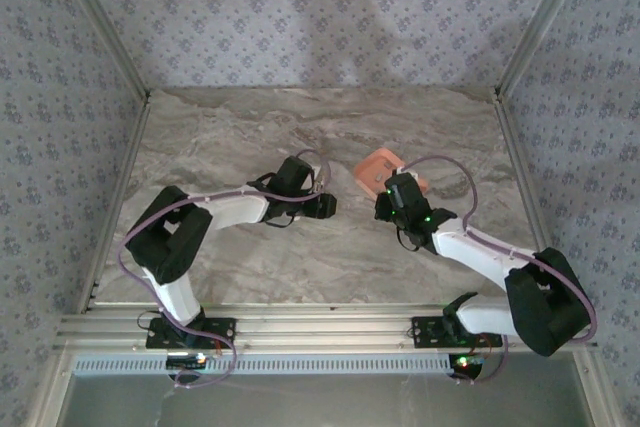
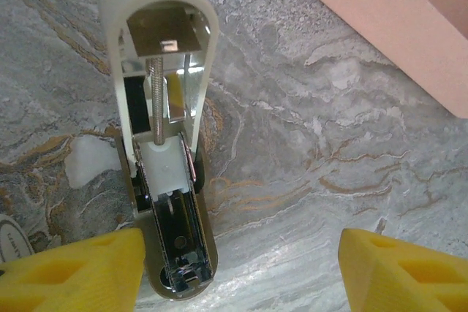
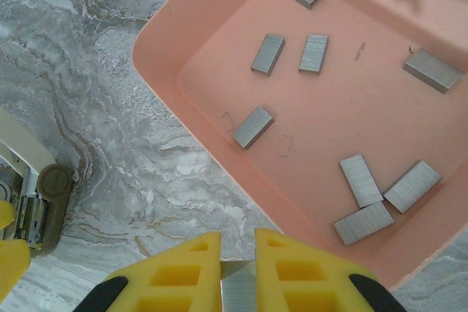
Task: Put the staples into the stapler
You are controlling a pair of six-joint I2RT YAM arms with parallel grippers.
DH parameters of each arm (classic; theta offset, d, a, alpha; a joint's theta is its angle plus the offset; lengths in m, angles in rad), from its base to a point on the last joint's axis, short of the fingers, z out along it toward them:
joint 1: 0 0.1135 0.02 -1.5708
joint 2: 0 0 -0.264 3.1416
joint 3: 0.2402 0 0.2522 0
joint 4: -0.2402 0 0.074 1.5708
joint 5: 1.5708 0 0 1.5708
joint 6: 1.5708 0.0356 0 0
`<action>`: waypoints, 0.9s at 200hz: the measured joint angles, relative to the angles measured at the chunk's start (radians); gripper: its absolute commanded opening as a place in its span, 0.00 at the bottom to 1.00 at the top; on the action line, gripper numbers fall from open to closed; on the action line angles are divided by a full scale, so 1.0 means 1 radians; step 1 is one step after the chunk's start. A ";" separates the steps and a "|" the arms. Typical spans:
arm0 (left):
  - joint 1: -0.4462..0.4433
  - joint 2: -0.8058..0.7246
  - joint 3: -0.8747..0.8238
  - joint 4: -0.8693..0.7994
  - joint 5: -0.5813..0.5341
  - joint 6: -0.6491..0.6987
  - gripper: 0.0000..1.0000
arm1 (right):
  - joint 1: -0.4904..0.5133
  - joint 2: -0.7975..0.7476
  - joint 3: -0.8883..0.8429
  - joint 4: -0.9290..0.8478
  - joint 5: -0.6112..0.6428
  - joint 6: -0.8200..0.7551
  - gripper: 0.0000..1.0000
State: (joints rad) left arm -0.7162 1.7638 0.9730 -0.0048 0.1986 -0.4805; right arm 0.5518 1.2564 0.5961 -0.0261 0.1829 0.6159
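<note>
The stapler (image 2: pixel 162 71) lies on the marble with its white lid swung open, baring the spring rod and the empty metal channel (image 2: pixel 178 235). My left gripper (image 2: pixel 241 268) is open around its front end, the left finger (image 2: pixel 73 272) close beside the base and the right finger far off. Several grey staples (image 3: pixel 268 54) lie in the salmon-pink tray (image 3: pixel 168 71). My right gripper (image 3: pixel 238 253) is shut on one staple strip (image 3: pixel 238 291), just left of the tray's near rim. In the right wrist view the stapler (image 3: pixel 36 195) shows at the left edge.
In the top view the tray (image 1: pixel 376 163) sits right of centre with my right gripper (image 1: pixel 385 209) at its near-left corner and my left gripper (image 1: pixel 322 205) a short way to its left. A tray corner (image 2: pixel 395 27) stands beyond the stapler.
</note>
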 measured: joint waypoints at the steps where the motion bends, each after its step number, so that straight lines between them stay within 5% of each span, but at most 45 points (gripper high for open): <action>1: 0.000 0.000 0.000 0.000 0.000 0.000 0.70 | 0.000 0.000 0.000 0.000 0.000 0.000 0.14; 180: 0.000 0.004 0.000 0.008 0.071 -0.001 0.70 | 0.033 0.000 0.000 0.000 -0.040 -0.008 0.14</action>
State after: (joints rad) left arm -0.7166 1.7676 0.9733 0.0029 0.2695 -0.4812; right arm 0.5850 1.2564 0.5961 -0.0265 0.1432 0.6079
